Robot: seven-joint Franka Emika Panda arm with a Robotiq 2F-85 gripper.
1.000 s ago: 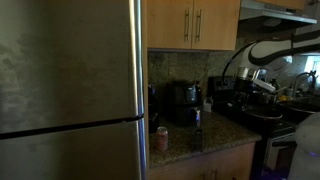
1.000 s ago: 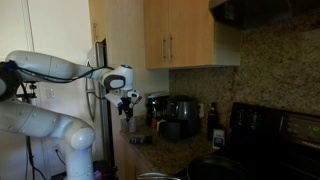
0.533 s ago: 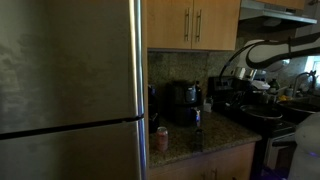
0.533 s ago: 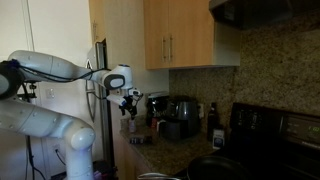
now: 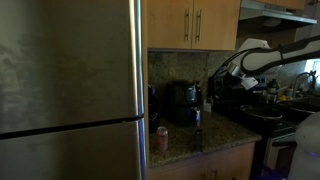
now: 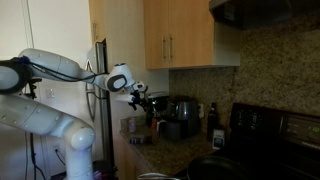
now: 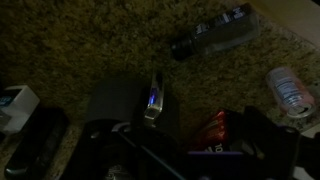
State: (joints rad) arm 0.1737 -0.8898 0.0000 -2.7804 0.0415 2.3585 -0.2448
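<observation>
In an exterior view the arm (image 6: 50, 68) extends from the left. The gripper (image 6: 142, 93) hangs in the air above the table (image 6: 165, 150). A small container (image 6: 127, 125) stands below the gripper and slightly to its left. The black appliance (image 6: 180, 116) stands to the right of the gripper and lower, near it but not touching. A dark bottle (image 6: 212, 125) stands beyond the appliance, farther right. At this size it cannot be told whether the gripper is spread or clenched.

In an exterior view a fridge (image 5: 70, 90) fills the left half. A can (image 5: 162, 138) stands near the table edge, below and well to the left of the gripper (image 5: 214, 84). The appliance (image 5: 182, 102) stands against the back wall, left of the gripper and lower, apart from it.

Wrist view, left to right:
- A white object (image 7: 14, 105) lies at the left edge, well off to the gripper's side.
- The appliance (image 7: 132, 112) is the nearest thing ahead of the gripper and carries a small blue light (image 7: 152, 100).
- A red packet (image 7: 214, 130) lies just right of the appliance.
- The dark bottle (image 7: 212, 34) is farther out, to the upper right.
- A can (image 7: 286, 90) is near the right edge, well apart from the appliance.
- The lower edge is too dark to make out the fingers
</observation>
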